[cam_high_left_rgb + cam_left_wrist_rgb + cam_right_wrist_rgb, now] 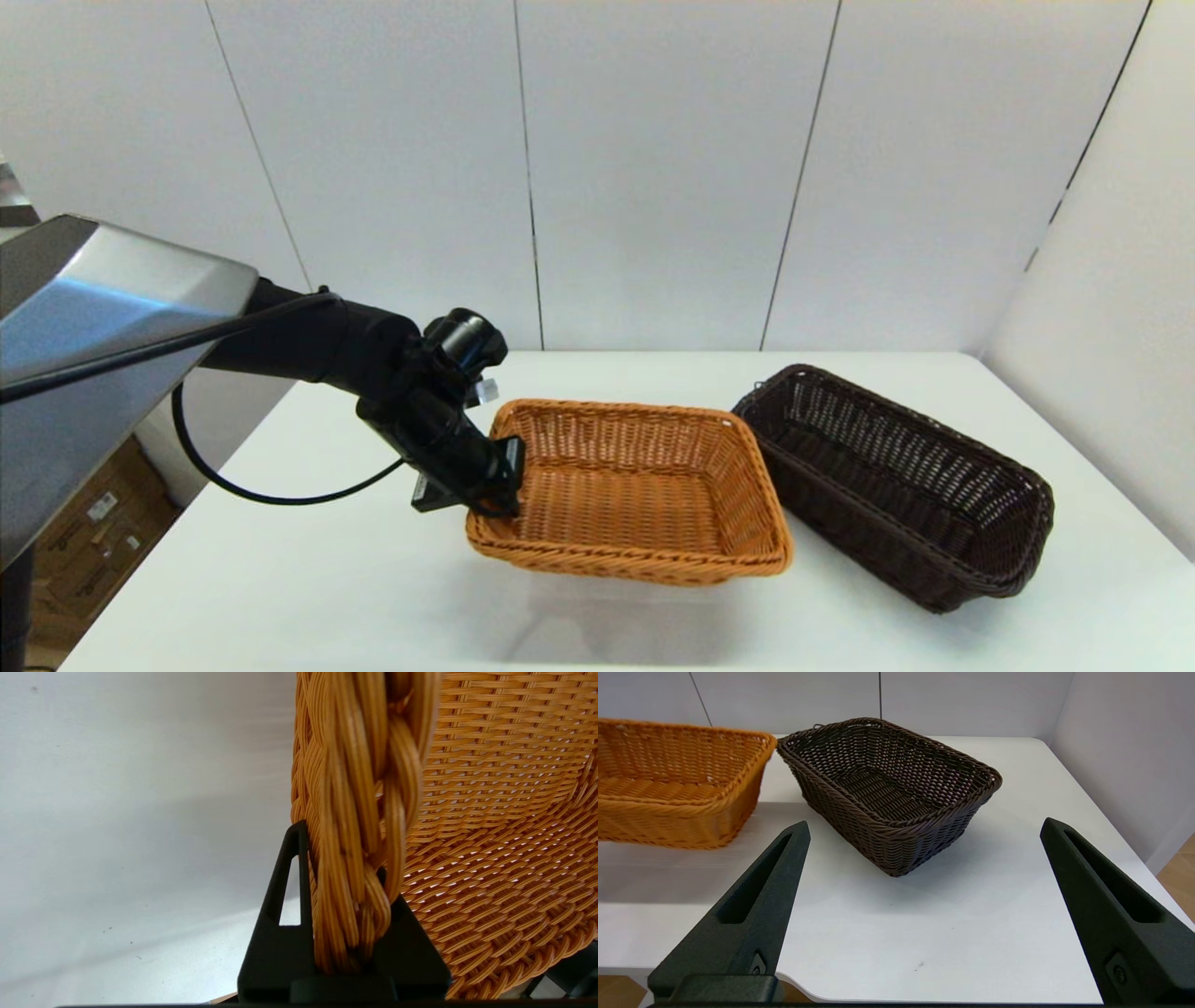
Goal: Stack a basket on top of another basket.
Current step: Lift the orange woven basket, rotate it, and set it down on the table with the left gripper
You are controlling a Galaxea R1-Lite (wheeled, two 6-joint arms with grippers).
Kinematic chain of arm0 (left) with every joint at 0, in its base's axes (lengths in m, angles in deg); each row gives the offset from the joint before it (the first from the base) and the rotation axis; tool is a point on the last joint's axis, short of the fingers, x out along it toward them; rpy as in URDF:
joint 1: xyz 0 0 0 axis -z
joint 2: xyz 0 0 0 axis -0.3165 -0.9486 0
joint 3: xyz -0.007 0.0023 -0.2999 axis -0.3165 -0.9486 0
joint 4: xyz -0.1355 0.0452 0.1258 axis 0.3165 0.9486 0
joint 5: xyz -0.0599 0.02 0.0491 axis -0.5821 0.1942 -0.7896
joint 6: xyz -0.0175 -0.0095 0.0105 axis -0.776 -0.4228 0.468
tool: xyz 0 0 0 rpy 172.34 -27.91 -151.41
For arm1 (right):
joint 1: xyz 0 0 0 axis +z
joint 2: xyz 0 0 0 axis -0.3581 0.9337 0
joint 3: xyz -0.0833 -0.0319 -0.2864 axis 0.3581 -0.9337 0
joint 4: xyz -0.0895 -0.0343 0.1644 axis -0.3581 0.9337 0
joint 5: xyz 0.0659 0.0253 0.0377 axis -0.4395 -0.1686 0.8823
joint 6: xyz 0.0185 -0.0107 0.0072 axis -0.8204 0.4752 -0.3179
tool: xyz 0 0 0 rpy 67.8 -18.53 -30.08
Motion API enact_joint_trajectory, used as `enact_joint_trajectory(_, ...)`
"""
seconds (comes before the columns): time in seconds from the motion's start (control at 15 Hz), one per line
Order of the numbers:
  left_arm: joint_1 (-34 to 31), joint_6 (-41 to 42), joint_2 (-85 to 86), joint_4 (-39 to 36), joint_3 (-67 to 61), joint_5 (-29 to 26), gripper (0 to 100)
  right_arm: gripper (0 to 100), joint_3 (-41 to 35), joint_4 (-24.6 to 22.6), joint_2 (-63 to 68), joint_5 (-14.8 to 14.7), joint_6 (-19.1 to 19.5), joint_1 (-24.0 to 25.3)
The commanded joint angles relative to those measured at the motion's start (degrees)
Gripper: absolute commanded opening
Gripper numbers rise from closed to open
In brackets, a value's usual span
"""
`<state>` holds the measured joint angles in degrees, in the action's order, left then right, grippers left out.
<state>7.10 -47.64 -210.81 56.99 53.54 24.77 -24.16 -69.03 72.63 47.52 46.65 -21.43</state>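
Keep the left end effector (493,485) clamped on the braided left rim of the orange-tan basket (635,490), which appears raised off the worktop (280,579); carry it level toward 3 o'clock and lower it squarely into the dark brown basket (901,481), which rests there touching it. The left arm reaches in from 9 o'clock, wrist angled down. The right end effector (924,905) hangs wide open, empty, near the worktop's front edge.

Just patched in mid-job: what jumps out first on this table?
The left gripper is shut on the braided rim of the orange-tan basket, at its left end, and that basket looks lifted off the white table, a shadow beneath it. Just to its right, the dark brown basket sits on the table. The right gripper hangs open at the table's near edge, facing the dark basket.
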Motion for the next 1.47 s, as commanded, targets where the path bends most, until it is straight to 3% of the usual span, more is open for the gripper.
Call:
enact_joint_trajectory(0.07, 0.29, -0.22, -2.24, 0.22, -0.40, -0.13, 0, 100, 0.00, -0.02, -0.01, 0.00, 0.02, 0.00)
enact_joint_trajectory(1.47, 1.34, 0.84, -1.45, -2.24, -4.00, -0.21, 0, 100, 0.00, -0.11, -0.01, 0.09, 0.29, 0.00)
